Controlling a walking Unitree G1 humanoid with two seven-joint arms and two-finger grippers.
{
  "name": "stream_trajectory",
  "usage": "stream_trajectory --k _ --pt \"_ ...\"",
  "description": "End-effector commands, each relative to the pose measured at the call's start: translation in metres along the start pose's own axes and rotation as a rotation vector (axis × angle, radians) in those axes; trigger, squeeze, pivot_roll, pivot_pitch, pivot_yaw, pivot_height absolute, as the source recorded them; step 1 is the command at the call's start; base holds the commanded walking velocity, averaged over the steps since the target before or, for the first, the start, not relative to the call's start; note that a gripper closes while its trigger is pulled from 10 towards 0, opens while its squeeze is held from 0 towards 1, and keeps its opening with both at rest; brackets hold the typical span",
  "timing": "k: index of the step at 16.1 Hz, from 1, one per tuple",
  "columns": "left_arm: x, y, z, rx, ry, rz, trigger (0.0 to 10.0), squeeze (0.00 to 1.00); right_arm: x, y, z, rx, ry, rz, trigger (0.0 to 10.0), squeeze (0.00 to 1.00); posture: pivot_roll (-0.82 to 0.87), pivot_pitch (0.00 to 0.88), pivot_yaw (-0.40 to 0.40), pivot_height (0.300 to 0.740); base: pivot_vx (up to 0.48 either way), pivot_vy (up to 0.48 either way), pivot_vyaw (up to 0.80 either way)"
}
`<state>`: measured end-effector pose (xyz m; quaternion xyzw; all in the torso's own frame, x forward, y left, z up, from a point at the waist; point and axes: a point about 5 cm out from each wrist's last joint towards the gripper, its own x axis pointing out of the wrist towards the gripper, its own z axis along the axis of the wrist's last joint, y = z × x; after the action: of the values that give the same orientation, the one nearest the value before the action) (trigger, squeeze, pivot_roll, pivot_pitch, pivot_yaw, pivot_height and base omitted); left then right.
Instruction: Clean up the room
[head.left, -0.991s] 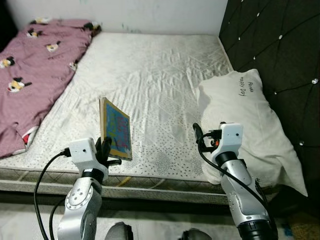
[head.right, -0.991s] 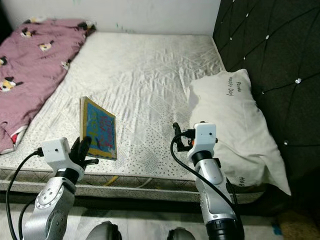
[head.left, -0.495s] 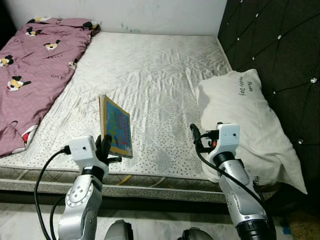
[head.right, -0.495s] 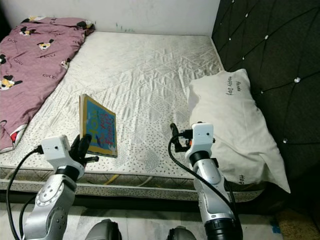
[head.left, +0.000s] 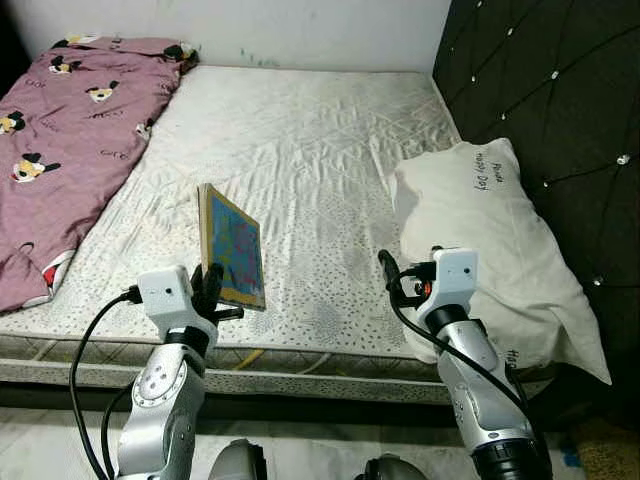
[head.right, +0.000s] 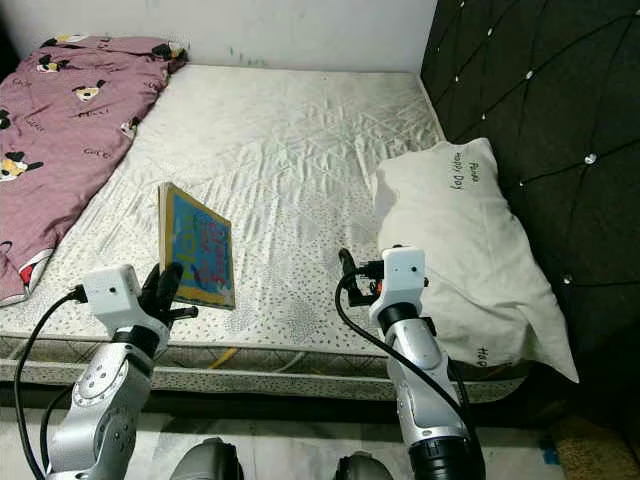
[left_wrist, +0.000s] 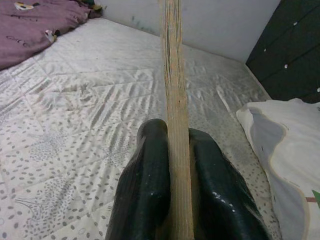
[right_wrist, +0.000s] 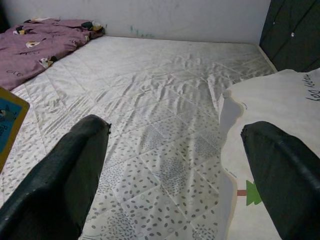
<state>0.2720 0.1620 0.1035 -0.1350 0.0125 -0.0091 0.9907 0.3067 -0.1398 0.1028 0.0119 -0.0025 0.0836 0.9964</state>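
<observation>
A thin picture book (head.left: 232, 248) with a yellow border and a blue cover stands upright above the near edge of the mattress (head.left: 300, 140). My left gripper (head.left: 211, 289) is shut on its lower edge; the left wrist view shows the book's edge (left_wrist: 175, 100) pinched between the two black fingers (left_wrist: 145, 195). My right gripper (head.left: 389, 276) hovers open over the mattress, just left of the white pillow (head.left: 490, 240), with nothing between its fingers (right_wrist: 70, 175).
A pink cartoon-print blanket (head.left: 60, 130) lies bunched on the bed's far left. The black tufted headboard (head.left: 550, 90) rises on the right behind the pillow. A white wall runs along the back.
The camera has shifted slightly. My left gripper has held the book at about the same height, and the right gripper has edged slightly left. Both keep their grip state.
</observation>
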Motion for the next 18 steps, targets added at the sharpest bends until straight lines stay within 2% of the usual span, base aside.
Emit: stream_trajectory --k 1,4,6,8,10,15,18 --pt "0.0 -0.004 0.007 -0.003 -0.039 -0.009 10.0 0.0 -0.002 -0.001 0.0 -0.008 0.002 0.0 10.0 0.0 -0.01 0.086 0.002 0.685 0.0 0.0 0.0" --pt "-0.005 -0.006 0.008 -0.005 -0.045 -0.002 10.0 0.0 -0.007 0.0 0.005 -0.023 -0.033 0.002 10.0 0.0 -0.01 0.111 -0.014 0.685 0.0 0.0 0.0" --pt "-0.008 -0.001 0.009 -0.002 -0.048 0.018 10.0 0.0 -0.009 -0.001 0.007 -0.074 -0.04 -0.028 10.0 0.0 0.0 0.133 -0.018 0.685 0.0 0.0 0.0" --pt "-0.012 0.005 0.01 0.009 -0.044 0.036 10.0 0.0 -0.015 -0.004 0.009 -0.048 -0.073 -0.05 10.0 0.0 0.0 0.166 -0.018 0.685 0.0 0.0 0.0" --pt "-0.013 0.007 0.011 0.018 -0.043 0.04 10.0 0.0 -0.017 -0.007 0.008 -0.1 -0.062 -0.062 10.0 0.0 0.01 0.188 -0.014 0.685 0.0 0.0 0.0" --pt "-0.014 0.003 0.012 0.012 -0.034 0.027 10.0 0.0 -0.02 -0.004 0.005 -0.035 -0.042 -0.039 10.0 0.0 0.01 0.198 -0.009 0.685 0.0 0.0 0.0" --pt "-0.015 0.003 0.011 0.01 -0.028 0.023 10.0 0.0 -0.021 -0.001 0.004 -0.026 -0.039 -0.031 10.0 0.0 0.02 0.194 -0.003 0.651 0.0 0.0 0.0"
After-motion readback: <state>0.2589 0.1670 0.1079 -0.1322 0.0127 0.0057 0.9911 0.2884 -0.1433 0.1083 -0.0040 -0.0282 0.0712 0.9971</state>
